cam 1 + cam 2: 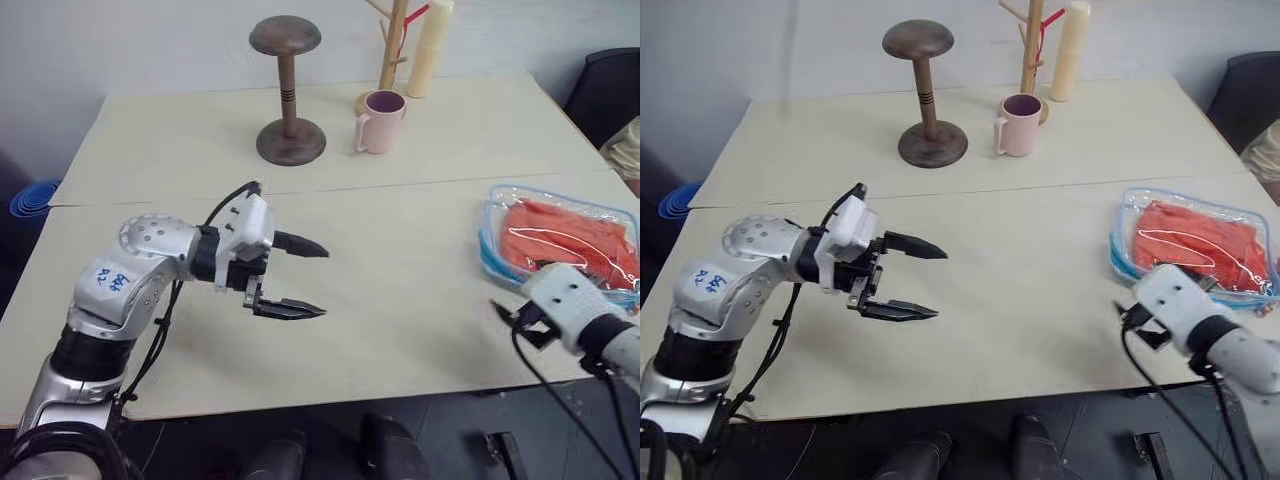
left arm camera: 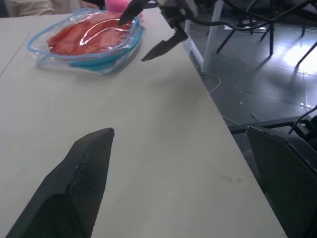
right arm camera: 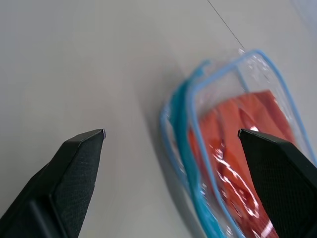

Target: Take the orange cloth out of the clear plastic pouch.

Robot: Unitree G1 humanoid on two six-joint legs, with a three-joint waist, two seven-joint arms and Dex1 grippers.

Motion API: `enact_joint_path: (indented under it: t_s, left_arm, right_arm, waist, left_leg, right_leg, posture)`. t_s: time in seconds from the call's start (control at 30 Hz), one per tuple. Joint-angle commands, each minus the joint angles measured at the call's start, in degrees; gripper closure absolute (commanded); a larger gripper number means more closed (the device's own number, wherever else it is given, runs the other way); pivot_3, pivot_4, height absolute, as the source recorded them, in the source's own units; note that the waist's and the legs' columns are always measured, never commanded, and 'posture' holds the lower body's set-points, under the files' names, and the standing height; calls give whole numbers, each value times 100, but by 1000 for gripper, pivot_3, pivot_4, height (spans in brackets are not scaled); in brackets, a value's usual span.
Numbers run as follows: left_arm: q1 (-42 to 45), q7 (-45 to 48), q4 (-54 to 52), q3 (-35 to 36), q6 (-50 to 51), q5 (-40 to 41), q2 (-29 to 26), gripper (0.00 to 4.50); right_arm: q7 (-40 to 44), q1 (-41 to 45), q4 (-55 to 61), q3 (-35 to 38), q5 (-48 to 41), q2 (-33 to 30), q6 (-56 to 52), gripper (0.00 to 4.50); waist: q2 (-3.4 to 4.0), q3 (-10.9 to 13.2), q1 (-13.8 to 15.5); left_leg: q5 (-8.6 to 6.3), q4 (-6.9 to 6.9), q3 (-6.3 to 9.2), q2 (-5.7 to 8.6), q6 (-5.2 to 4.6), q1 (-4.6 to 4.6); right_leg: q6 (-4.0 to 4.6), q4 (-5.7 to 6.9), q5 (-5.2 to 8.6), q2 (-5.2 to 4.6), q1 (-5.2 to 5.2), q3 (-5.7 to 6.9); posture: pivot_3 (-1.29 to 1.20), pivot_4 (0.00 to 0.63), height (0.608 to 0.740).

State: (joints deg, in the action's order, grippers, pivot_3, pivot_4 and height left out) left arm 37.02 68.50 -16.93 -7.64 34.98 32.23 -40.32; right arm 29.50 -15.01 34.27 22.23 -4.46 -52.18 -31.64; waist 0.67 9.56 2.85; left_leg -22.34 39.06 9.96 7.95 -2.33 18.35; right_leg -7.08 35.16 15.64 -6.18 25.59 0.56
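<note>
My left pincer (image 1: 300, 280) hangs over the middle of the table (image 1: 400, 290), pointing toward three o'clock, its two black fingers spread wide with nothing between them. My right pincer (image 2: 148, 29) is at the table's near right edge, at about four o'clock from the centre, just short of the pouch (image 1: 560, 240); its fingers also stand wide apart and empty.

The pouch lies flat at the table's right side, roughly three o'clock, with the cloth (image 1: 570, 240) still inside it, folded and filling most of the bag.

From the head views, my right wrist partly covers its own fingers, so their spread cannot be read there. The left wrist view supplies it: it looks across the tabletop and catches the right pincer from the front, its dark tips parted just beside the pouch's blue edge, and a bit of something pink (image 2: 119, 5) behind the pouch that the head views do not give. It also shows the floor and chair legs beyond the table's edge.

The right wrist view looks straight down on the pouch's near corner, with the doubled blue edging and glossy plastic over the cloth sitting between my fingertips but below them, untouched.

Only the head views show the far side of the table: a brown stand (image 1: 288, 90) at twelve o'clock, a mug (image 1: 382, 122) at one o'clock, and a wooden rack (image 1: 395, 50) behind it.
</note>
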Motion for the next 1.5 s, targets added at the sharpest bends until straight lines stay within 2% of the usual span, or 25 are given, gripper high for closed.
enact_joint_path:
  t_s: [0.03, 0.07, 0.17, 0.3, 0.33, 0.47, 0.5, 0.57, 0.63, 0.73, 0.9, 1.07, 1.43, 1.5]
  left_arm:
    - [196, 171, 59, -149, -185, -90, 66, 19]
    - [225, 184, 90, -174, -217, -127, 78, 19]
    - [309, 157, 203, -214, -310, -224, 158, 0]
    - [305, 104, 162, -192, -331, -274, 203, 0]
    - [299, 89, 143, -179, -332, -276, 207, 0]
    - [302, 3, 121, -127, -328, -300, 227, 0]
    - [305, -16, 117, -112, -321, -296, 222, 0]
    - [308, -49, 109, -86, -316, -289, 209, 0]
    - [294, -100, 96, -46, -305, -277, 199, 0]
    - [246, -162, 72, -3, -302, -270, 186, 0]
    - [176, -211, 12, 18, -309, -255, 179, 0]
    - [260, -260, 37, -21, -322, -259, 248, 0]
    - [421, -212, 156, -50, -414, -373, 256, 0]
    - [424, -214, 142, -45, -408, -375, 253, 0]
  right_arm:
    - [66, -1, -535, 139, 382, -163, 397, 0]
    - [75, 13, -644, 134, 454, -174, 480, 0]
    - [6, 263, -1190, 85, 585, -116, 801, 611]
    - [83, 623, -1893, -91, 694, -129, 1209, 1792]
    - [99, 694, -2020, -125, 718, -135, 1281, 2250]
    - [264, 848, -2289, -237, 776, -196, 1480, 3586]
    - [301, 881, -2321, -252, 775, -197, 1451, 4063]
    - [350, 929, -2352, -268, 783, -205, 1435, 4494]
    - [442, 1041, -2290, -202, 692, -212, 1347, 4494]
    - [574, 1117, -2143, -18, 578, -223, 1133, 3891]
    - [806, 963, -2092, 17, 711, -451, 1058, 2237]
    - [916, 963, -2541, -58, 752, -526, 1328, 2237]
    - [947, 1669, -3933, -783, 964, -503, 2140, 2237]
    - [967, 1775, -4096, -839, 969, -508, 2264, 2613]
  waist:
    - [0, 0, -7]
    - [0, 0, -8]
    - [-1, 0, -7]
    - [-1, 1, -2]
    - [-1, 1, -2]
    - [-1, 1, -2]
    - [-1, 1, -2]
    - [-1, 1, 1]
    - [-1, 1, 2]
    - [-1, 1, 2]
    - [-1, 1, 15]
    - [-1, 1, 12]
    - [-1, 0, -13]
    - [-1, 1, -16]
  left_leg:
    - [0, 0, -4, -2, 0, 0]
    - [0, 0, -6, -3, 0, 0]
    - [0, 1, -14, -4, 0, -3]
    - [0, 2, -22, -5, 0, -5]
    - [0, 2, -23, -6, 0, -5]
    - [0, 2, -25, -6, 0, -4]
    - [0, 3, -25, -7, 0, -3]
    - [0, 3, -26, -7, 0, -3]
    - [0, 3, -27, -7, 0, -3]
    - [0, 3, -27, -8, 0, -4]
    - [0, 3, -28, -9, 0, -3]
    - [0, 3, -31, -10, 0, -3]
    - [0, 4, -48, -13, 0, -6]
    - [0, 4, -50, -14, 0, -8]
  right_leg:
    - [0, 0, 0, 3, 2, -3]
    - [0, 0, 0, 4, 2, -5]
    - [0, 1, 0, 7, 2, -13]
    - [-3, 2, -2, 11, 2, -22]
    - [-3, 1, -2, 12, 2, -22]
    - [-4, 1, -2, 14, 6, -26]
    - [-4, 1, -2, 15, 6, -27]
    - [-4, 1, -3, 16, 6, -28]
    - [-5, 1, -3, 17, 6, -31]
    - [-6, 1, -4, 20, 6, -33]
    - [-6, 1, -4, 23, 8, -34]
    - [-6, 0, -5, 23, 7, -37]
    - [-7, 4, -6, 30, 12, -52]
    - [-7, 5, -6, 32, 12, -54]
  posture:
    - [0, 150, 740]
    - [0, 150, 740]
    - [0, 150, 740]
    - [0, 150, 740]
    - [0, 150, 740]
    - [0, 150, 740]
    - [0, 150, 740]
    - [0, 150, 740]
    - [0, 150, 740]
    - [0, 150, 740]
    - [0, 150, 740]
    - [0, 150, 740]
    - [0, 150, 740]
    - [0, 150, 740]
